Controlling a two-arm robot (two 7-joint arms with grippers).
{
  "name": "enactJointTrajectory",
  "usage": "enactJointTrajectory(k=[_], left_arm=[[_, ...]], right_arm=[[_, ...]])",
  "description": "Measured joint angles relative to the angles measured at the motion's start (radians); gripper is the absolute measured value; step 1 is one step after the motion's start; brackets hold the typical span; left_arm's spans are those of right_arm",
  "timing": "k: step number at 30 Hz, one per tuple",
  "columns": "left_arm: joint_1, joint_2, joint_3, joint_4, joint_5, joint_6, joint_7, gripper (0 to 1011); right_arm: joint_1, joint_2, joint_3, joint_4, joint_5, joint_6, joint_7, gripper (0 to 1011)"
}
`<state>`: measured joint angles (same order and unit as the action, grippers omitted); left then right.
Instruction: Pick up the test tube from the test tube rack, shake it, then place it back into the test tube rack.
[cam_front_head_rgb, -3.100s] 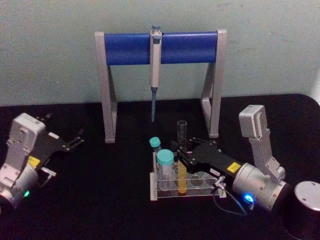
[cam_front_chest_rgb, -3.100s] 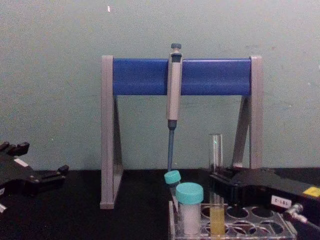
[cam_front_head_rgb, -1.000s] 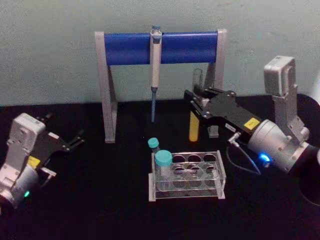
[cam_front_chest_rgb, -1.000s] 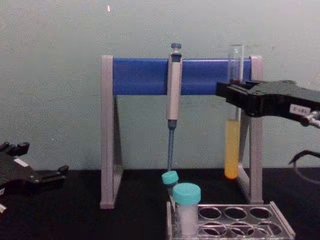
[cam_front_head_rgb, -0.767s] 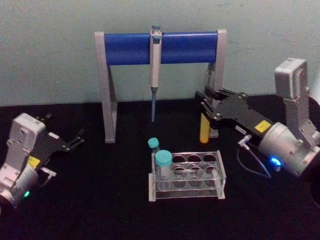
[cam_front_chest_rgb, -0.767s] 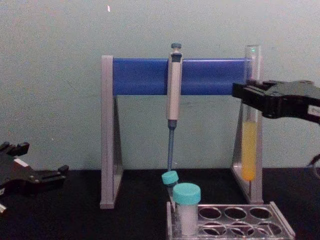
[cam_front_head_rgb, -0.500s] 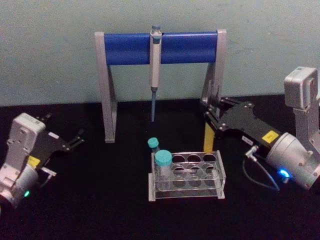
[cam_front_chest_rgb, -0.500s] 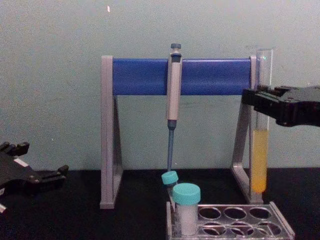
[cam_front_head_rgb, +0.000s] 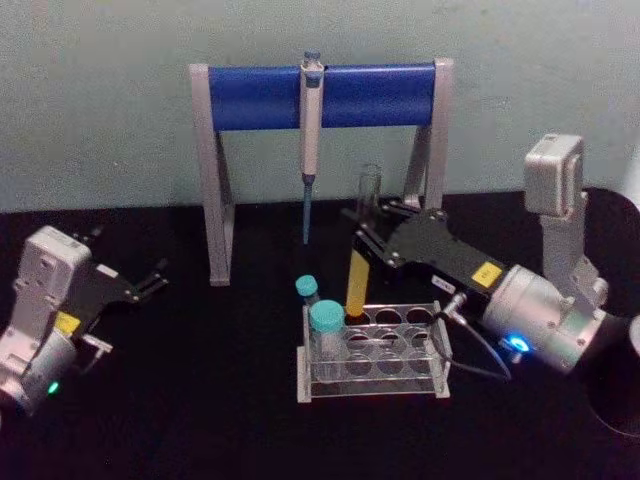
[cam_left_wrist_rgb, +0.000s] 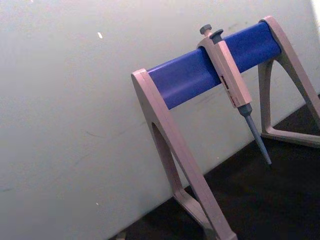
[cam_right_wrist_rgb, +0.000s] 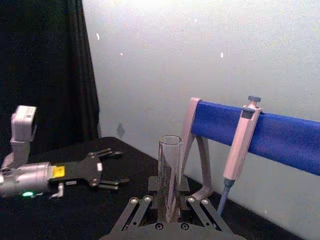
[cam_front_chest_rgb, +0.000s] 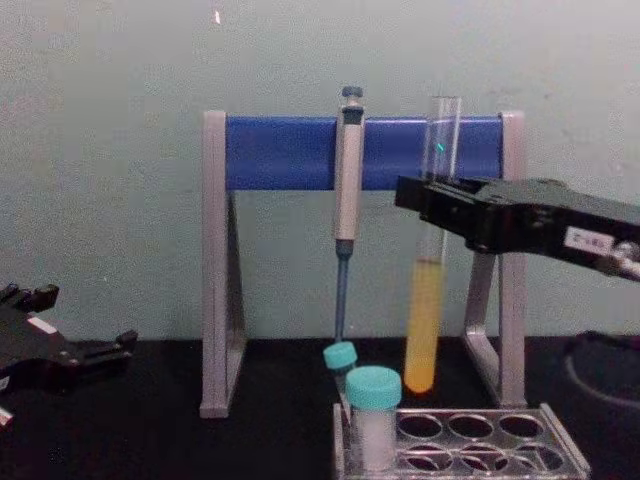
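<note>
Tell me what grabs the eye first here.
The right gripper holds a test tube of yellow-orange liquid in the air, tilted, its bottom close above the clear rack. Behind is a grey stand with a blue bar and a hanging pipette; the left gripper sits parked far left.

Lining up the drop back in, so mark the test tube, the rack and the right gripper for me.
test tube (cam_front_chest_rgb: 422, 325), chest view, on its yellow liquid.
rack (cam_front_head_rgb: 410, 378), head view, on its front wall.
right gripper (cam_front_chest_rgb: 428, 210), chest view, between its fingertips, shut on the test tube.
</note>
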<state>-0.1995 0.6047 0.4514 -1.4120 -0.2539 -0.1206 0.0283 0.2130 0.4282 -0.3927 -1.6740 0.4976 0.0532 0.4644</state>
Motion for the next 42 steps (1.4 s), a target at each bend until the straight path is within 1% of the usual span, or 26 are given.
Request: enactJointTrajectory(k=[1,2,5,9,17,28,33,36,40,42], left_arm=[[0.0,0.0,0.0,0.0,0.0,0.0,0.0,1001],[0.0,0.0,0.0,0.0,0.0,0.0,0.0,1001],[0.0,0.0,0.0,0.0,0.0,0.0,0.0,1001],[0.0,0.0,0.0,0.0,0.0,0.0,0.0,1001],[0.0,0.0,0.0,0.0,0.0,0.0,0.0,1001],[0.0,0.0,0.0,0.0,0.0,0.0,0.0,1001],[0.0,0.0,0.0,0.0,0.0,0.0,0.0,1001],[0.0,0.0,0.0,0.0,0.0,0.0,0.0,1001],[0.0,0.0,0.0,0.0,0.0,0.0,0.0,1001],[0.0,0.0,0.0,0.0,0.0,0.0,0.0,1001]], right_arm=[[0.013,-0.008,-0.006,0.018,-0.005,-0.012,-0.002,235],[0.013,-0.008,-0.006,0.018,-0.005,-0.012,-0.002,235],[0.034,-0.02,-0.013,0.05,-0.018,-0.034,-0.013,235],[0.046,-0.03,-0.009,0.073,-0.031,-0.054,-0.031,235],[0.041,-0.028,0.013,0.077,-0.042,-0.061,-0.049,235],[0.033,-0.029,0.03,0.075,-0.044,-0.061,-0.057,235],[0.025,-0.026,0.043,0.072,-0.048,-0.058,-0.068,235],[0.012,-0.018,0.053,0.061,-0.053,-0.054,-0.077,235],[-0.014,-0.005,0.071,0.034,-0.059,-0.044,-0.093,235],[-0.038,0.006,0.084,0.01,-0.06,-0.038,-0.103,235]])
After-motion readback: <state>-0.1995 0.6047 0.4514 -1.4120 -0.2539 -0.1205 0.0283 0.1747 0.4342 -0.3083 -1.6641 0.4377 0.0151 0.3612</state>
